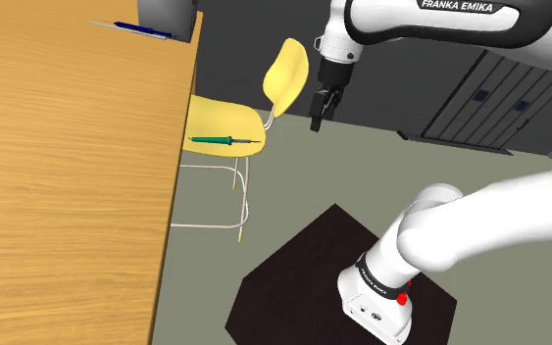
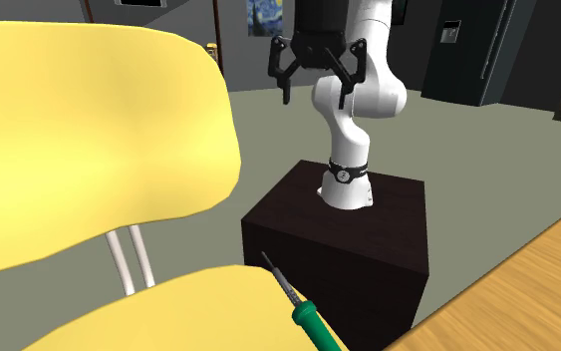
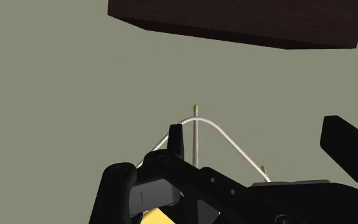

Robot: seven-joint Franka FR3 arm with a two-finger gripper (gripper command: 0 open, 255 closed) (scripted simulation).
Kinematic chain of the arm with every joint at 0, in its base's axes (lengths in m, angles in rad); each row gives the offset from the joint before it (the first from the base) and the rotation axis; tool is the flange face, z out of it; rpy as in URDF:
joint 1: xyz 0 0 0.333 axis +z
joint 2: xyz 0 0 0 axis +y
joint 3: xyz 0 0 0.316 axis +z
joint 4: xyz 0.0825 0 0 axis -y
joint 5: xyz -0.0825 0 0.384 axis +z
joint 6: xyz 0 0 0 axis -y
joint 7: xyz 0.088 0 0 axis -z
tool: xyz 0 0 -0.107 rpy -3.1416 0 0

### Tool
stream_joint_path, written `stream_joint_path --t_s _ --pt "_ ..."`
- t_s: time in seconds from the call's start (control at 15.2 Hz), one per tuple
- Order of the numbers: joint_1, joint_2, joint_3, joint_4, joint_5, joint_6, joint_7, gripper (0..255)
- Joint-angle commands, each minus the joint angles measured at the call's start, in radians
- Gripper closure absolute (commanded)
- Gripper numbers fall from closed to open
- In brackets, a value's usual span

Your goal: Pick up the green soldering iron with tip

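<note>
The white Franka arm with dark joints point(image 1: 460, 225) rises from its base on the dark brown box-shaped stand point(image 1: 293, 284), folds at a raised elbow and reaches out beyond the stand's edge. Its wrist turns down, so the all-black two-finger gripper point(image 1: 318, 118) hangs pointing downward, higher than the stand's top. Its fingers point(image 2: 285, 90) stand apart, clasping nothing.
</note>
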Motion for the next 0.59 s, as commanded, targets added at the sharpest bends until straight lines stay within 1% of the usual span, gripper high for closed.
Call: stream_joint_path --t_s 0.0,0.26,0.53 --pt "0.013 0.072 -0.005 0.024 0.010 0.051 -0.022 0" --pt "0.031 0.219 -0.019 0.079 0.028 0.144 -0.079 0" --pt "0.047 0.369 -0.027 0.154 0.054 0.219 -0.139 0"
